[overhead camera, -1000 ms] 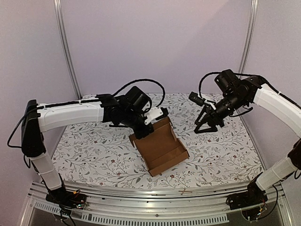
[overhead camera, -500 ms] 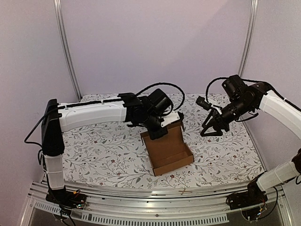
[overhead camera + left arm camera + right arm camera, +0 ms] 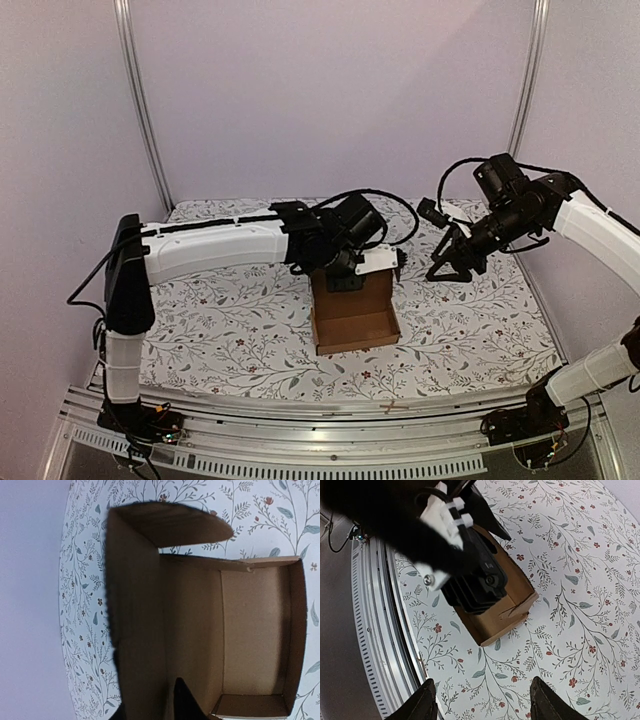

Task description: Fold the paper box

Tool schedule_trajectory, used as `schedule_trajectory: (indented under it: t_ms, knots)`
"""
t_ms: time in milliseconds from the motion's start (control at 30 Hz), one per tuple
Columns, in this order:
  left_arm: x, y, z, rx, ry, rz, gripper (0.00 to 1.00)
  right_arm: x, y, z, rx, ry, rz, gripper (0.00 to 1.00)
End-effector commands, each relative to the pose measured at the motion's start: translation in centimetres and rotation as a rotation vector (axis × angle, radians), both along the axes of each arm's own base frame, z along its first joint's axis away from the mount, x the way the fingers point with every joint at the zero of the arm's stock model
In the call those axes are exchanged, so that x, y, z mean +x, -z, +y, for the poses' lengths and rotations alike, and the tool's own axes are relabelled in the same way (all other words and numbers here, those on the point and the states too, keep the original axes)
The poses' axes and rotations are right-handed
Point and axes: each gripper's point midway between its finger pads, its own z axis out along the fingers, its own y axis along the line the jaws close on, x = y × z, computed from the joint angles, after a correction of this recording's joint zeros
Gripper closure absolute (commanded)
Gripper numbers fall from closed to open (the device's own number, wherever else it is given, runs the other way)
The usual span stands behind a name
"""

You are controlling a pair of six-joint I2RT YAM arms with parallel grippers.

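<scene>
Centrally, brown paper box [image 3: 355, 320] lies open, interior bare, lid [image 3: 135, 605] upright; left gripper [image 3: 150, 702] straddles lid, clamping unclear; right gripper [image 3: 483, 681] released.

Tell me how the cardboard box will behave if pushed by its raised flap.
The paper box is probably light: thin cardboard, nothing inside. Its raised flap hangs on one crease, so a push there would likely bend it before the tray slides. The low, wide tray seems unlikely to tip.
</scene>
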Motion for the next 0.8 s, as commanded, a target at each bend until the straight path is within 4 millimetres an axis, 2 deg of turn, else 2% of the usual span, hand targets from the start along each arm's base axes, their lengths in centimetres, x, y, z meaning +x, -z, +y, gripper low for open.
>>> schedule_trajectory:
  t_ms: [0,100,200,333,433,567,667,733,767]
  knots:
    - [0.7,-0.2,-1.6,0.033,0.04,-0.084,0.69,0.9,-0.4,-0.1,-0.006,0.022,-0.021,0.38]
    - [0.8,-1.7,-1.9,-0.006,0.005,-0.128,0.58,1.0,-0.5,-0.2,-0.012,0.017,-0.032,0.38]
    - [-0.1,-5.3,-1.9,-0.088,-0.056,-0.183,0.49,1.3,-1.0,-0.2,-0.019,-0.001,-0.062,0.38]
    - [-3.5,-10.1,-0.7,-0.305,-0.16,-0.174,0.42,2.2,-1.9,0.4,-0.034,-0.038,-0.1,0.39]
    - [-6.7,-11.6,1.5,-0.523,-0.28,-0.146,0.38,3.0,-1.9,1.4,-0.11,-0.079,-0.158,0.39]
    - [-9.1,-10.3,7.0,-0.782,-0.514,-0.082,0.36,3.0,-1.7,3.7,-0.233,-0.176,-0.252,0.38]
    - [-10.2,-8.1,10.5,-0.931,-0.635,0.021,0.37,3.5,-1.0,5.8,-0.3,-0.226,-0.286,0.38]
    - [-11.0,-5.9,12.4,-0.96,-0.666,0.051,0.39,3.8,-1.0,7.2,-0.309,-0.246,-0.301,0.38]
    - [-11.2,-5.3,13.2,-0.978,-0.687,0.064,0.39,4.0,-0.4,7.9,-0.325,-0.258,-0.296,0.38]
